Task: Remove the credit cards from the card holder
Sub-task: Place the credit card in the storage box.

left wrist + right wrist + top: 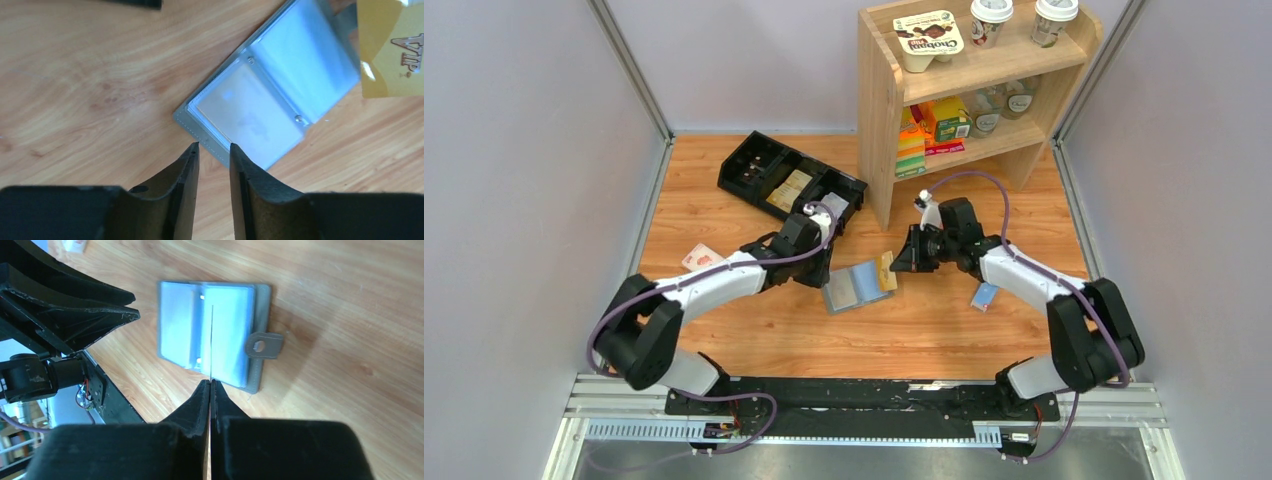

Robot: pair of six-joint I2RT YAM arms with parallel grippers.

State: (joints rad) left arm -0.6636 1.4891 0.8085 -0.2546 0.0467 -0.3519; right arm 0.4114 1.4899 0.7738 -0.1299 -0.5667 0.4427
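The card holder (854, 287) lies open on the wooden table, grey-blue with clear pocket sleeves (305, 60), (175, 325). A pale grey credit card (245, 115) sits inside its near pocket. My right gripper (906, 262) (210, 382) is shut on a gold credit card (887, 270) marked VIP (390, 50), held just over the holder's right side. In the right wrist view this card shows edge-on as a thin line (212, 340). My left gripper (824, 275) (213, 146) is open by a narrow gap at the holder's left edge, nothing between its fingers.
A black compartmented tray (789, 180) stands behind the left arm. A wooden shelf (974, 90) with cups and packets is at the back right. A small white-and-red box (702, 258) lies at the left, a blue-and-white packet (985, 296) under the right arm.
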